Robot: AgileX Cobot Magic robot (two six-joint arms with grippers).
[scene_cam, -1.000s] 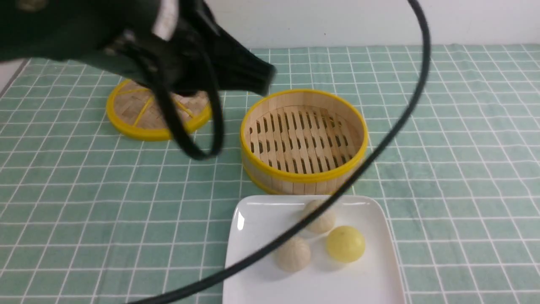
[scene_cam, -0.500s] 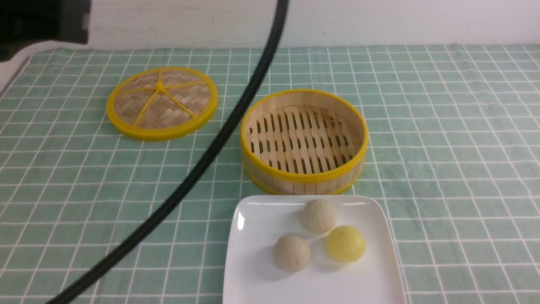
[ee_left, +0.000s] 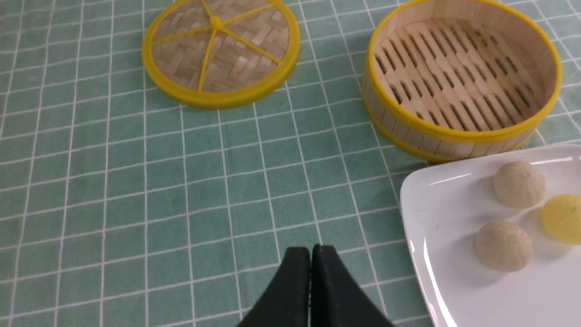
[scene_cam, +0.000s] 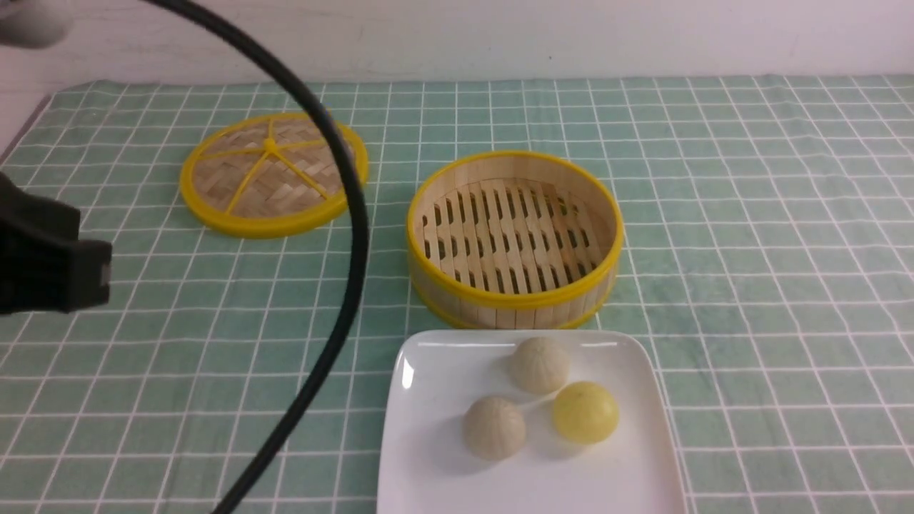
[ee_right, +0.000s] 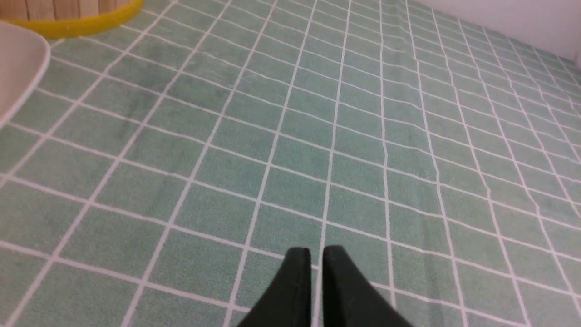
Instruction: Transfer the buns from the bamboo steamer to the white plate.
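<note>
**All three buns sitting on the plate, steamer standing empty**

We are seeing the three buns resting on the white plate [scene_cam: 428, 457] near the front edge of the table. One cream bun [scene_cam: 540, 365] is lying toward the plate's far rim, the second cream bun [scene_cam: 494, 427] is sitting nearer us and to the left, and the yellow bun [scene_cam: 585, 412] is sitting to the right, just beside the first cream one. The bamboo steamer [scene_cam: 514, 300] is standing directly behind the plate, its near wall just beside the plate's far rim, and its slatted floor is showing bare. The woven lid [scene_cam: 273, 173] is lying flat on the green checked cloth [scene_cam: 750, 250], well apart from the steamer on the left.

We are finding the left gripper [ee_left: 311, 254] hovering over bare cloth to the left of the plate, its two black fingers pressed together with nothing between them. In the front view only a dark block of the left arm [scene_cam: 43, 260] is showing at the left edge, with a black cable [scene_cam: 355, 235] curving across in front of the lid.

The right gripper [ee_right: 316, 256] is hanging over open cloth, its fingers drawn nearly together with only a thin gap and holding nothing.
</note>
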